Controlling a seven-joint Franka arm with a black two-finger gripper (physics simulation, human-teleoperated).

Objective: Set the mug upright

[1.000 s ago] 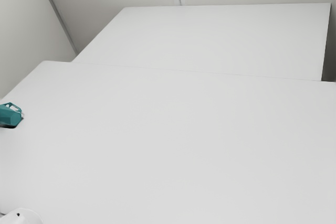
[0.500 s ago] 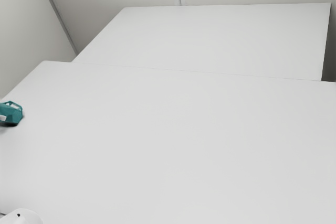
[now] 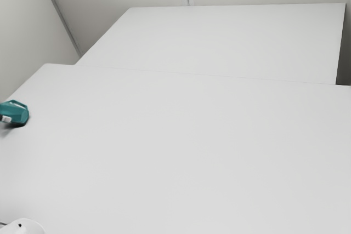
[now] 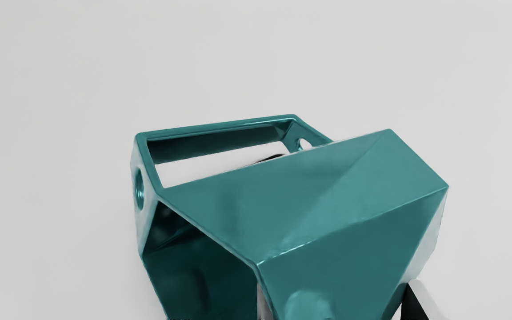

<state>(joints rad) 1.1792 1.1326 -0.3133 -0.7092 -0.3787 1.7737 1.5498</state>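
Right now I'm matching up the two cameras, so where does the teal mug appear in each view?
Exterior view: the mug is at the exterior view's left edge, roughly halfway down.
Wrist view: it is large, running from around the centre toward the claw.
Shared landmark: the mug's angular handle, an open loop.

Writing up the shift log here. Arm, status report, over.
Gripper shut on faceted teal mug, one finger inside the mouth. Mug tipped, not upright. Around it: white tabletop. Over.
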